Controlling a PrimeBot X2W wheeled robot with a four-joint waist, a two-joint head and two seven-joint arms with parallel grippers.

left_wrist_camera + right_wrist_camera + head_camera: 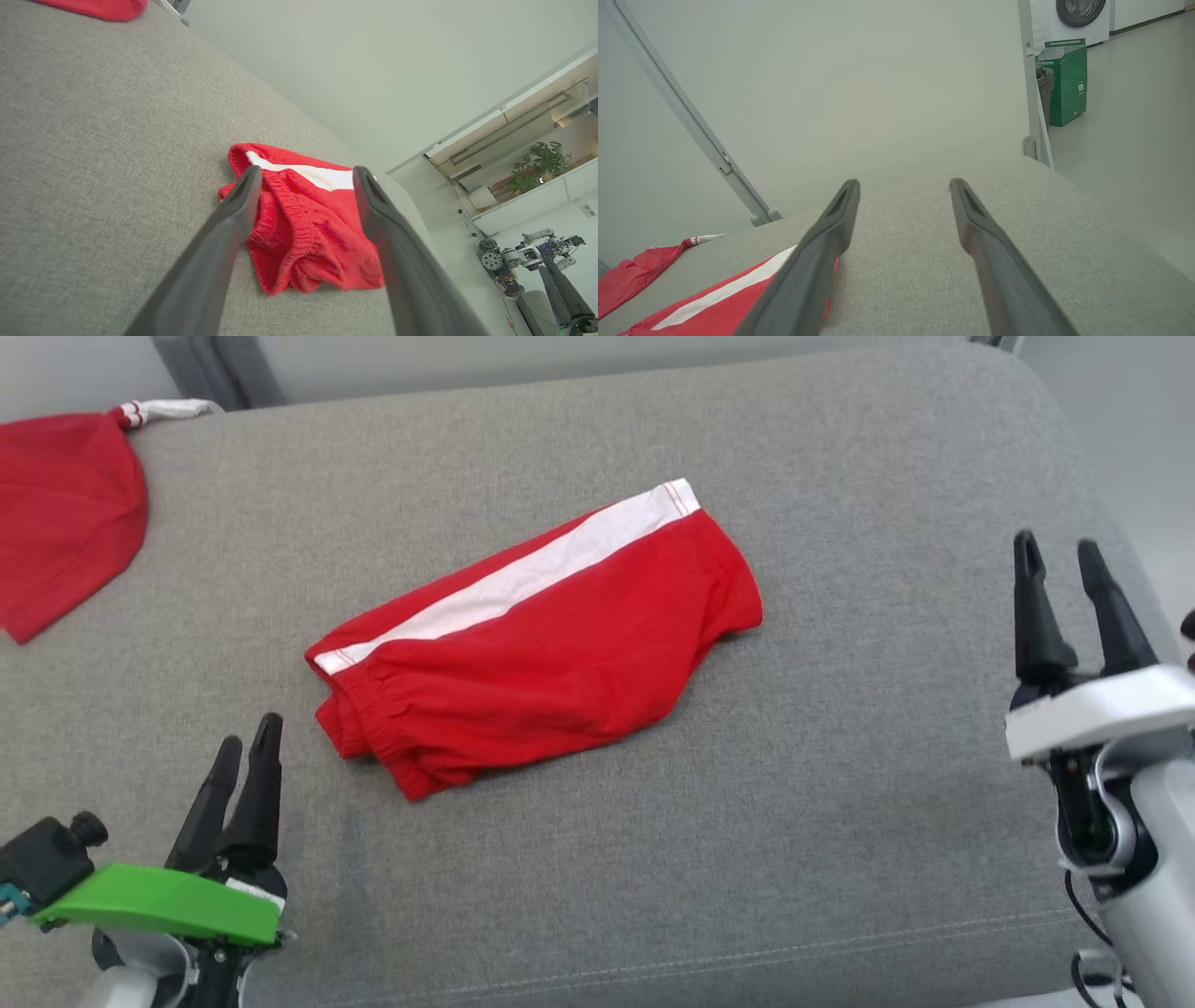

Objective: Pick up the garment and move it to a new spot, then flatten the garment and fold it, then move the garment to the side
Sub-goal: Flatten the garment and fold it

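The garment [551,644] is a pair of red shorts with a white side stripe, folded and lying flat in the middle of the grey cushion [840,821]. In the left wrist view the garment [303,224] shows its elastic waistband end, a short way beyond the fingertips. My left gripper [247,742] hovers open near the front left, just short of the waistband end. My right gripper [1060,555] stands open at the right edge, well clear of the cloth. The right wrist view catches the garment [714,298] at lower left, beside my right gripper [903,186].
A second red garment [65,513] with a white striped band lies at the cushion's far left corner. The cushion's rounded edges fall away at the right and front. Beyond it stand a green bin [1066,84], a washing machine [1080,18] and another robot [528,256].
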